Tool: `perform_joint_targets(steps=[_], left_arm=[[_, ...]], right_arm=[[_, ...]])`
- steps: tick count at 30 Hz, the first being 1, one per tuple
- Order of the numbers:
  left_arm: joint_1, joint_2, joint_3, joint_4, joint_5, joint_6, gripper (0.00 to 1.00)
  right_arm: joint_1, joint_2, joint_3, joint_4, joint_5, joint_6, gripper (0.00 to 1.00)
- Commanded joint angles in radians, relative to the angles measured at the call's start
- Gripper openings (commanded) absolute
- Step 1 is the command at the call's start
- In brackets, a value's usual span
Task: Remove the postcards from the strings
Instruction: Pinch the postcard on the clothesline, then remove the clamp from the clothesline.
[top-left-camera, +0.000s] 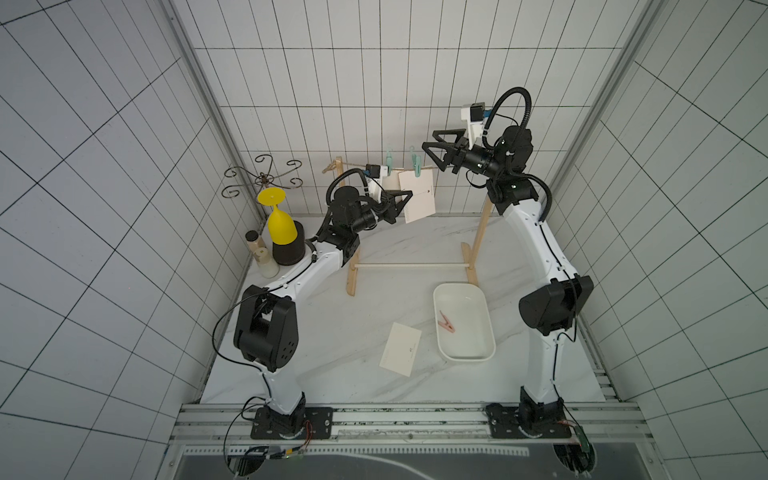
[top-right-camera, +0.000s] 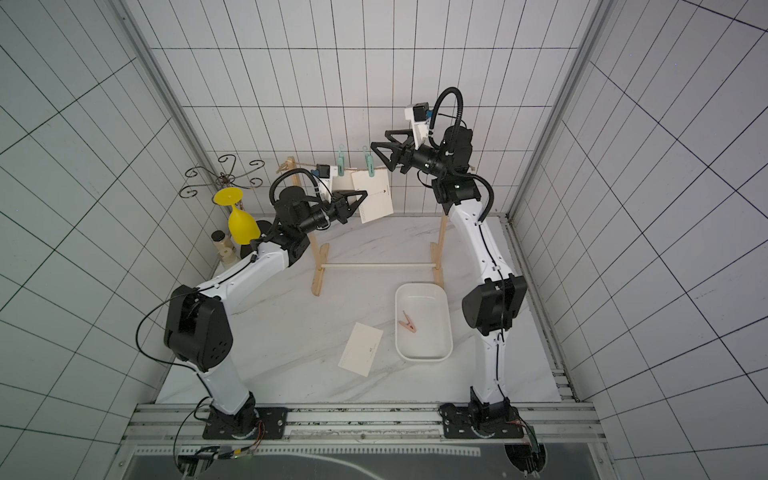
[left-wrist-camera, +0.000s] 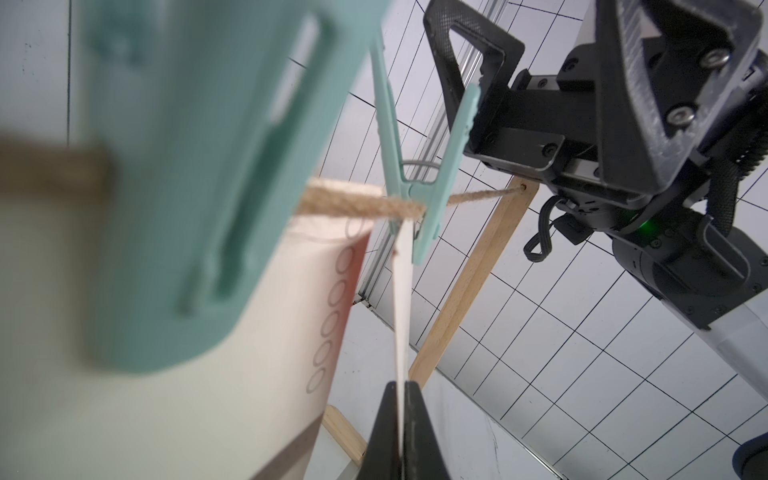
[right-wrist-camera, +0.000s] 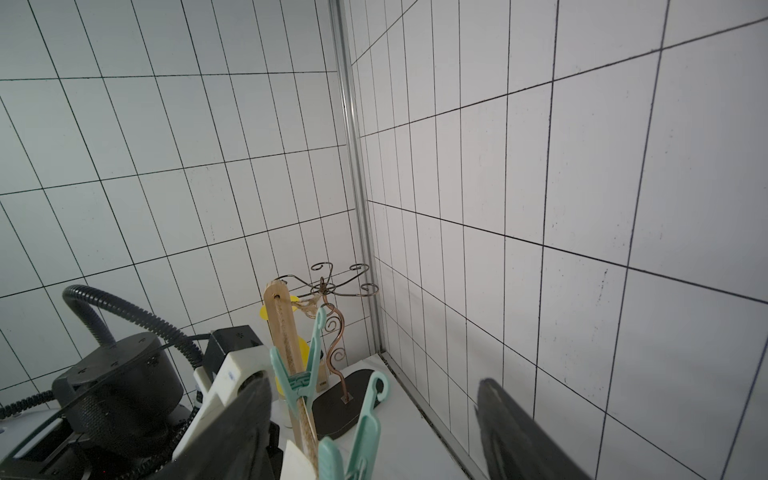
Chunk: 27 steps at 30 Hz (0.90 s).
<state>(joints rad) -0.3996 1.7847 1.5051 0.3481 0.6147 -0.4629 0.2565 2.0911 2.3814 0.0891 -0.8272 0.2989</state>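
Note:
Two postcards hang from the string (left-wrist-camera: 353, 201) on the wooden frame (top-left-camera: 483, 224), each under a teal peg. My left gripper (top-left-camera: 409, 195) (top-right-camera: 365, 193) is shut on the left edge of the right postcard (top-left-camera: 419, 193) (top-right-camera: 376, 197). In the left wrist view that card (left-wrist-camera: 402, 311) runs edge-on from its peg (left-wrist-camera: 415, 199) down into the pinched fingertips (left-wrist-camera: 390, 399). The other hanging postcard (left-wrist-camera: 208, 395) is beside it. My right gripper (top-left-camera: 429, 140) (right-wrist-camera: 374, 384) is open, its fingers still to the right of the peg (right-wrist-camera: 368, 428). A third postcard (top-left-camera: 401, 349) lies flat on the table.
A white tray (top-left-camera: 490, 332) holding a pink peg (top-left-camera: 446, 322) sits at the front right of the frame. At the back left stand a yellow glass (top-left-camera: 280, 224) on a dark holder, a wire stand (top-left-camera: 264, 178) and small bottles. The frame's white dowel (top-left-camera: 411, 266) lies low.

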Motion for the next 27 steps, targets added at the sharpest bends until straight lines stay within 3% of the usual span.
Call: perform_joint_targets(steps=[1, 27], left_arm=[[0.008, 0.01, -0.008, 0.025, 0.027, 0.016, 0.0], [0.019, -0.008, 0.023, -0.086, 0.042, 0.132, 0.0]], right_arm=[[0.013, 0.026, 0.068, 0.007, -0.011, -0.018, 0.79], [0.045, 0.061, 0.019, -0.145, -0.084, -0.132, 0.79]])
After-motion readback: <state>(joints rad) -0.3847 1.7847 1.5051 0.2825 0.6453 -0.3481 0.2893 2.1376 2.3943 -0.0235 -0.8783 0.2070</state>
